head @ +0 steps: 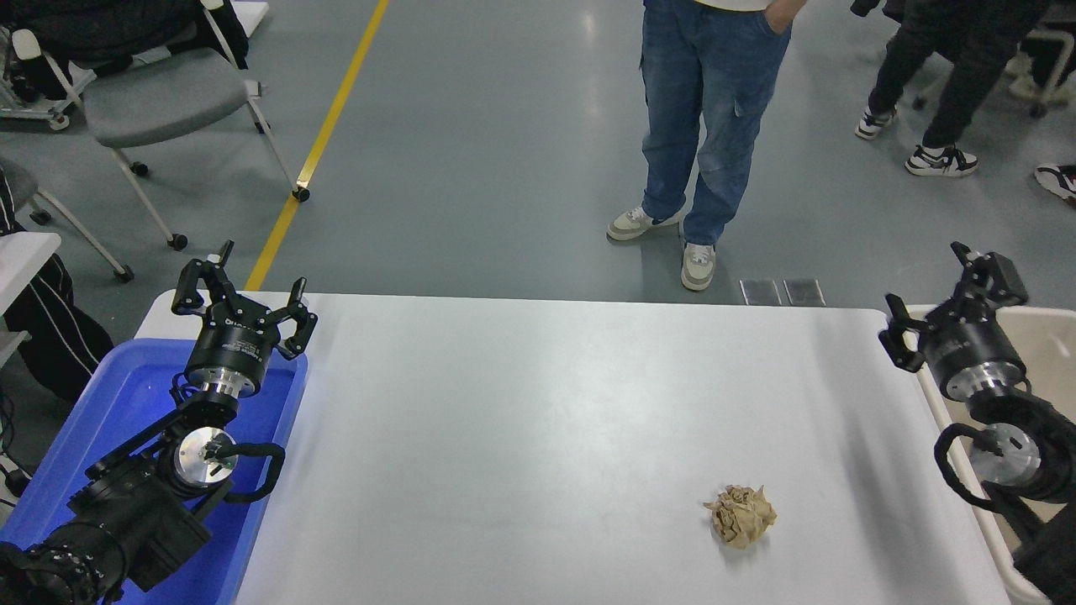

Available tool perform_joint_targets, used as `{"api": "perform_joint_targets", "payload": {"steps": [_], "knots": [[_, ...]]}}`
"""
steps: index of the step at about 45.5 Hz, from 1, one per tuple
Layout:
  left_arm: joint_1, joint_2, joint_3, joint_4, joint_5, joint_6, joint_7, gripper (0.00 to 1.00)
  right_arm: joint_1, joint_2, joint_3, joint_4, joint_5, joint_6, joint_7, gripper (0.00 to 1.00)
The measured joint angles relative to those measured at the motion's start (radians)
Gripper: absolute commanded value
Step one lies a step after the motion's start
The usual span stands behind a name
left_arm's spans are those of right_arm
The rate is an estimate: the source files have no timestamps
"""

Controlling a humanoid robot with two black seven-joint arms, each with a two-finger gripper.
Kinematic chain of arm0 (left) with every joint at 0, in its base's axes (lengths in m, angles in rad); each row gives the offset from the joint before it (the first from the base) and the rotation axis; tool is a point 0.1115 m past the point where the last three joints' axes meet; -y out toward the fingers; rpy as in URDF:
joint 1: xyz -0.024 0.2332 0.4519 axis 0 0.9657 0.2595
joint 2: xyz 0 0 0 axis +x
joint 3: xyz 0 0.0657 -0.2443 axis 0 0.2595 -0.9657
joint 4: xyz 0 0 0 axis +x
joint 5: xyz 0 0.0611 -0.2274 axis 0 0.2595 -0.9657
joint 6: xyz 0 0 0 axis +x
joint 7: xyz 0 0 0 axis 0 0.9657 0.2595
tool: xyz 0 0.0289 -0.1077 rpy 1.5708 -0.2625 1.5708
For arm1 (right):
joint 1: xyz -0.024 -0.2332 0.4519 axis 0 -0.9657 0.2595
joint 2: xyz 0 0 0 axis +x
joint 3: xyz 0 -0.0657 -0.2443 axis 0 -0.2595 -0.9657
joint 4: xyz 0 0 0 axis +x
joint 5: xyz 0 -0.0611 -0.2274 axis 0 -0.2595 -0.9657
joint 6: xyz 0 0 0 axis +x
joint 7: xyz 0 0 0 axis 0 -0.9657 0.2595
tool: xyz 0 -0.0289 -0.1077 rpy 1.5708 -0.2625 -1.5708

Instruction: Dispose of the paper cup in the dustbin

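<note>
Dustbin stood at the table's right end, and we saw no paper cup anywhere in the head view. Over the bin's near rim we found the right gripper with fingers spread and empty. The left gripper, also open, sat parked above the blue tray. A crumpled tan paper ball lay on the table.

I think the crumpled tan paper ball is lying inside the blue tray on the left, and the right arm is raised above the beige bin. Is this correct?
Not fully. In the head view the crumpled tan paper ball lies on the white table, toward its near right, not inside the blue tray. The rest holds: the right tool is above the beige bin.
</note>
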Motion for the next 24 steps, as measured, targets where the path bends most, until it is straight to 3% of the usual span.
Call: {"api": "perform_joint_targets", "payload": {"steps": [24], "knots": [[0.000,0.000,0.000,0.000,0.000,0.000,0.000,1.00,-0.047,0.101,0.090,0.030,-0.134,-0.014,0.071,1.00]]}}
